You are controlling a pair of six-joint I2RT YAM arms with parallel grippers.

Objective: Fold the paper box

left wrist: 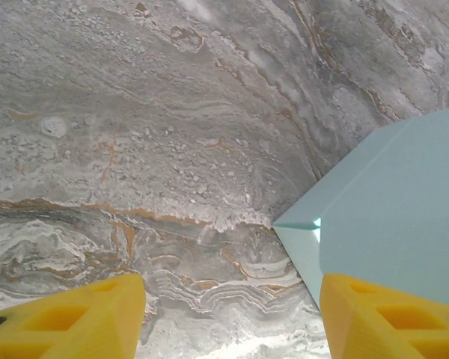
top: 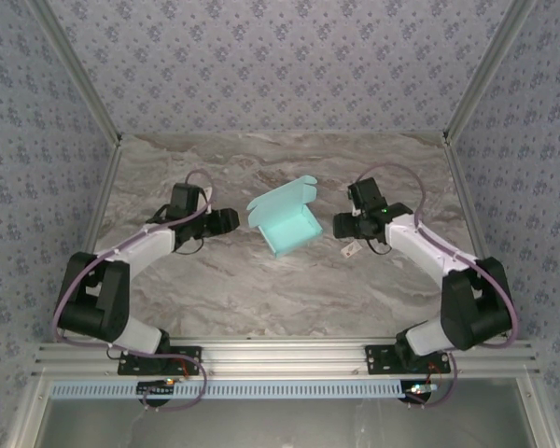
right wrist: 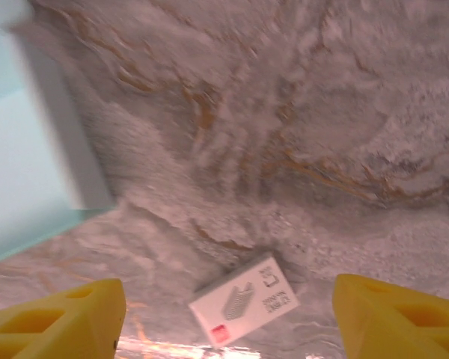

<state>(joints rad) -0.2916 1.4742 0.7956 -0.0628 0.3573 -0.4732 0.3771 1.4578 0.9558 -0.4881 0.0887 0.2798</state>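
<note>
The paper box [top: 287, 222] is pale cyan card, folded into a shallow tray with its lid flap standing open on the far side. It sits mid-table [top: 261, 289]. The left gripper [top: 226, 221] is just left of the box and the right gripper [top: 341, 224] just right of it. Both are apart from it, jaws spread and holding nothing. The left wrist view shows a sharp box corner up close. The right wrist view shows a small white tag [right wrist: 243, 303] lying near the box.

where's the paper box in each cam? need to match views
Top external: box, mid-table, lid open.
Left wrist: box at right edge, corner pointing left.
Right wrist: box at upper left.
Shared landmark: the marbled table under it in all three.
</note>
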